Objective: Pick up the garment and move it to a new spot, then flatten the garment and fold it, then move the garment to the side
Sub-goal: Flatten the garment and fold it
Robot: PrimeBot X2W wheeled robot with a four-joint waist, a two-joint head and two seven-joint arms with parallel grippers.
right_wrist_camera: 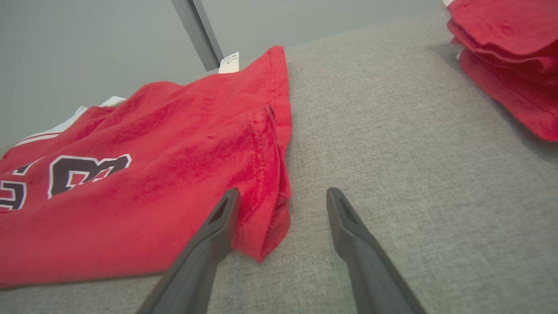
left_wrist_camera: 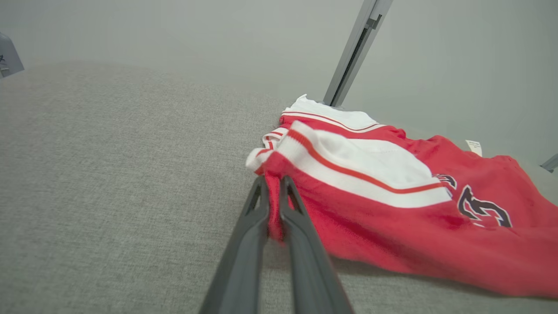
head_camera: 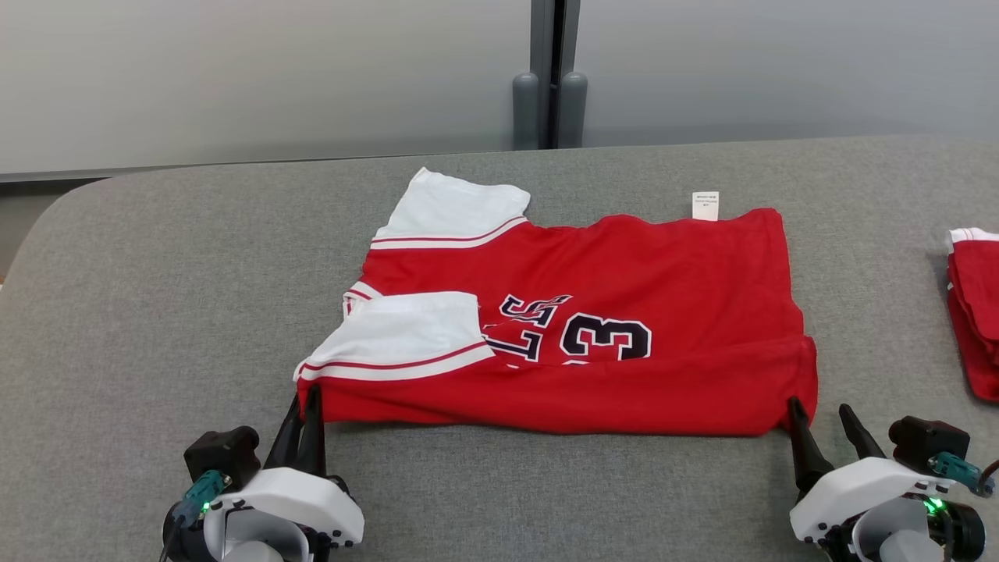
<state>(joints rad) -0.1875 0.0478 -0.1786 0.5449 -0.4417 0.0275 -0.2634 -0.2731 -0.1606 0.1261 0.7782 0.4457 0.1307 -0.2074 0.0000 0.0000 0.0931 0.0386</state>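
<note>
head view: the jersey (head_camera: 609,336) lies on the grey table (head_camera: 156,312), sleeves toward the robot's left. left gripper (head_camera: 306,396) has its jaws pinched together on the jersey's near left corner. right gripper (head_camera: 818,407) sits at the near right corner, jaws apart, one finger against the cloth. a red pile (head_camera: 975,312) lies well apart, far right.

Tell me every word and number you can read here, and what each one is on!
"3": big dark numeral with white outline on the red jersey, its lower edge meeting a fold.
"ST": dark letters beside the numeral, partly covered by the white sleeve; a guess, more letters are hidden.
White tag at the jersey's far edge: print too small to read.
</note>
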